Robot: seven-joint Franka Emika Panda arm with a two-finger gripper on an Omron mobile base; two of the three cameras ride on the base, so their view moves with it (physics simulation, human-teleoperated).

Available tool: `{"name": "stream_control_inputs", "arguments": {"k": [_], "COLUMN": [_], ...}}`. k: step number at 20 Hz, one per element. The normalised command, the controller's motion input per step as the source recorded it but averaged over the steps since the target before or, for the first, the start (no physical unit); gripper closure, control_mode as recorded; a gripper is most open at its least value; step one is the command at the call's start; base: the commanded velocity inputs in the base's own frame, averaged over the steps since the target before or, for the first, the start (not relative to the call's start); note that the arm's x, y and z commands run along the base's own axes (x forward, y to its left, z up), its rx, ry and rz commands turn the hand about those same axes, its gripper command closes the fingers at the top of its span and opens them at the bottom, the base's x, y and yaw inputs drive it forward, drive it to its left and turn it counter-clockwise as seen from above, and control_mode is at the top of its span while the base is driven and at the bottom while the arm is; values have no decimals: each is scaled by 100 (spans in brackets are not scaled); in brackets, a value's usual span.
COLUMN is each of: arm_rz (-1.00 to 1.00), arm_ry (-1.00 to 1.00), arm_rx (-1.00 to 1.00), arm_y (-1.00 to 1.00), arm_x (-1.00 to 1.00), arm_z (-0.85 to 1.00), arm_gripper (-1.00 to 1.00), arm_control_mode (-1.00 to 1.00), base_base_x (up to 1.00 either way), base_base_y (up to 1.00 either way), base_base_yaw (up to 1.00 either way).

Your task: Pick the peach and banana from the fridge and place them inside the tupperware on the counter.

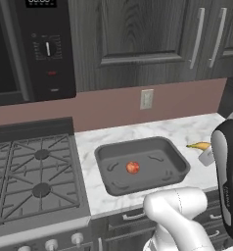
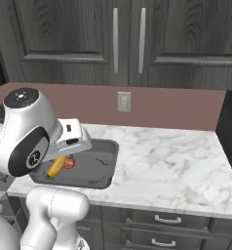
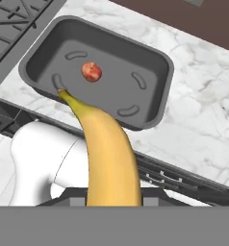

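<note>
Small round red-orange peach [image 1: 132, 167] lies near the middle of the wide shallow dark grey rectangular tupperware [image 1: 104, 156], which sits on the white marble counter [image 2: 176, 161] just right of the black stove grates [image 1: 30, 176]. Two-finger gripper [image 2: 64, 155] clenched on the curved yellow banana [image 3: 107, 156], held in the air above the counter. In the hand view its dark tip points toward the tray's near rim.
</note>
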Motion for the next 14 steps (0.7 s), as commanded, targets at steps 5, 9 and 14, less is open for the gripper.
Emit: {"name": "stream_control_inputs", "arguments": {"k": [5,9,14], "arm_rz": [0,0,0], "arm_ry": [0,0,0], "arm_rx": [-1,-2,-2], "arm_y": [12,30,24], "arm_x": [11,28,23], "arm_z": [-31,-83,-84], "arm_gripper": [100,100,100], "arm_control_mode": [-100,-100,-100], "base_base_x": [17,0,0], "base_base_y": [19,0,0], "base_base_yaw": [0,0,0]}}
